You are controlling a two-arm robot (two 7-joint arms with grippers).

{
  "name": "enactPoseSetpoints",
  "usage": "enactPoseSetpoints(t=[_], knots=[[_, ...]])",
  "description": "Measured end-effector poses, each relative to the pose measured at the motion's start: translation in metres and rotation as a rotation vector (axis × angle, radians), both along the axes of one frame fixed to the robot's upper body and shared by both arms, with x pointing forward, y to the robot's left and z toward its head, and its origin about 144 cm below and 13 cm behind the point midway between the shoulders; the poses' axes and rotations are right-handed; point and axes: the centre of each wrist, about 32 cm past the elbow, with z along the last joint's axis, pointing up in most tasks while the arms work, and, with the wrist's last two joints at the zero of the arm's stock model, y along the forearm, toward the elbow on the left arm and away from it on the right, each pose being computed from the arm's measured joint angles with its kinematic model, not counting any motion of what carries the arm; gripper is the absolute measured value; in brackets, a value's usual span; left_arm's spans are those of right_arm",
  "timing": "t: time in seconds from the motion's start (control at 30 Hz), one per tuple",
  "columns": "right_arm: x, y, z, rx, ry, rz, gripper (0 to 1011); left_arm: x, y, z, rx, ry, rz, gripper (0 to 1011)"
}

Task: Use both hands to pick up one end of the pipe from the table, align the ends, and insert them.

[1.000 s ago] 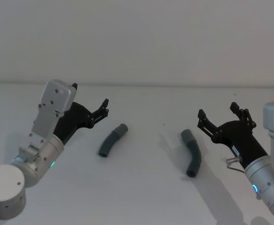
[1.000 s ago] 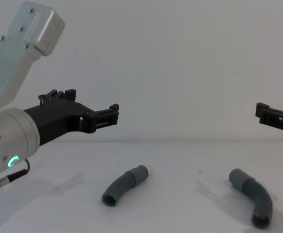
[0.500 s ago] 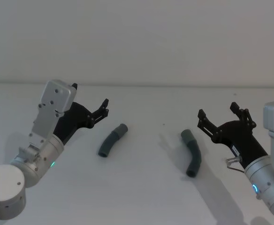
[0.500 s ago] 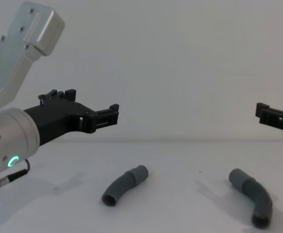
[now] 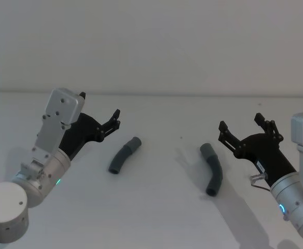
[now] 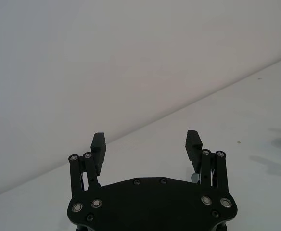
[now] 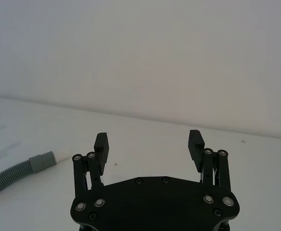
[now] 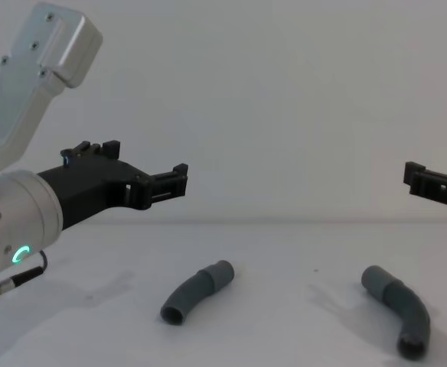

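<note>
both jaws stand wide apart and empty, held above the bench (image 5: 162, 218). the left piece (image 5: 123, 156) lies on the bench below the left jaws, just off their tips toward the right jaws. the right piece (image 5: 212, 169) lies below the right jaws on their inner side, well apart from the other piece.

the step in hand looks like the reach to grasp, with nothing lifted yet. to do it well, i'd bring each pair of jaws down over its own piece and turn the wrist so they straddle the hose across its length. then close on the ribbed middle just behind the mating cuff, leaving that cuff free to join.

the left piece's long axis runs slantwise, its open end toward the robot and its far cuff aimed away and toward the right jaws. the right piece runs more nearly straight away from the robot, bowed, its far cuff about level with the right jaw tips. the right wrist view shows a white tip (image 7: 61, 155) on a cuff beside those jaws, likely this piece's far end.
</note>
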Motion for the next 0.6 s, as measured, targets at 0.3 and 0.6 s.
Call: enactPoseSetpoints(t=[0.3, 0.6], knots=[[0.0000, 0.0000, 0.0000, 0.000, 0.000, 0.000, 1001, 0.0000, 0.0000, 0.0000, 0.000, 0.000, 0.000, 1001], [0.0000, 0.0000, 0.0000, 0.000, 0.000, 0.000, 1001, 0.0000, 0.0000, 0.0000, 0.000, 0.000, 0.000, 1001]])
